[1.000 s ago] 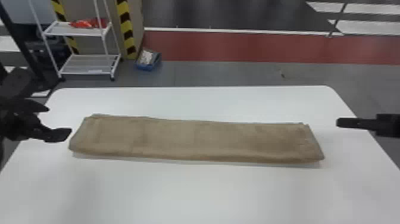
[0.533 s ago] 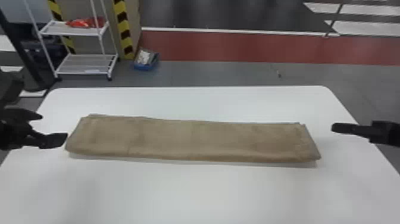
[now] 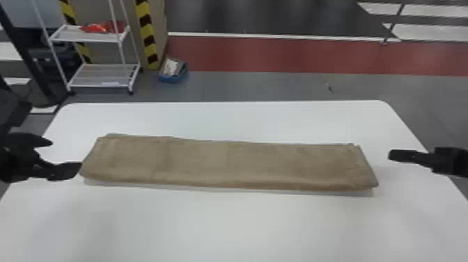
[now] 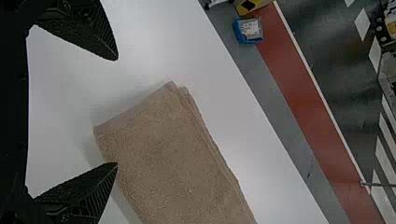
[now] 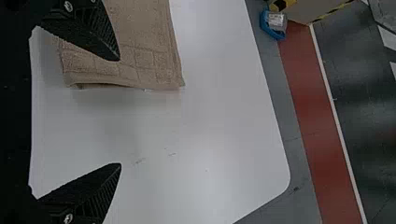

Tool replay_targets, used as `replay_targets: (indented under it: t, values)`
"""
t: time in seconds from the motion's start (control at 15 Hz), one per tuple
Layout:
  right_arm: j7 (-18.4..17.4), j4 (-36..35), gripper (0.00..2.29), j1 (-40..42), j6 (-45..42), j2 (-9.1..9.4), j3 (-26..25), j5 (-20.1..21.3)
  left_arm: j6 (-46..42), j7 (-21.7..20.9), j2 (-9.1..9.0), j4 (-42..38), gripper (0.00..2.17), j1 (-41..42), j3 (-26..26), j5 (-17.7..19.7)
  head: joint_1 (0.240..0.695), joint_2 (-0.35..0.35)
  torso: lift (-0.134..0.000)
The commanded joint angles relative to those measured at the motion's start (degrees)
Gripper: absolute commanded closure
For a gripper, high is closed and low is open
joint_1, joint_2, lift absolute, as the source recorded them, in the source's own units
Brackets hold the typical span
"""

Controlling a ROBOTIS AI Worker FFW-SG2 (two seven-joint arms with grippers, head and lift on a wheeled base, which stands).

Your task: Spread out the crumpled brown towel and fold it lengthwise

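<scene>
In the head view my left gripper [image 3: 66, 156] is at the towel's left end, its lower finger close to the corner. My right gripper [image 3: 395, 155] is to the right of the towel, apart from it. The brown towel [image 3: 226, 163] lies flat on the white table as a long narrow folded strip running left to right. In the left wrist view my left gripper [image 4: 117, 112] stands open beside the towel's short end [image 4: 173, 149]. From the right wrist view, my right gripper [image 5: 120, 112] is open too, with one finger over the towel [image 5: 140, 42] and nothing held.
The white table [image 3: 229, 223] has rounded far corners and reaches past both towel ends. On the floor beyond it are a white wire shelf [image 3: 101, 75] with red things on top and a blue bin [image 3: 173, 73] with contents.
The towel and table sit in about the same place in the head view. My left gripper is a little lower there, and my right gripper a little further left and lower. The towel keeps its folded shape.
</scene>
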Motion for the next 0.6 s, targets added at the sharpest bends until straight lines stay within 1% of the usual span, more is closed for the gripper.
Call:
replay_targets:
  t: [0.0,0.53]
  values:
    - [-0.2,-0.8,0.08,0.8,0.6,0.0,0.1,-0.2,0.1,0.0,0.0,0.0,0.08,0.0,-0.2,0.0,0.695,-0.051,-0.125]
    - [-0.2,-1.2,0.08,1.0,0.6,0.0,0.5,-0.2,0.1,0.1,0.27,0.5,0.07,-0.4,-0.3,-0.1,0.695,-0.051,-0.125]
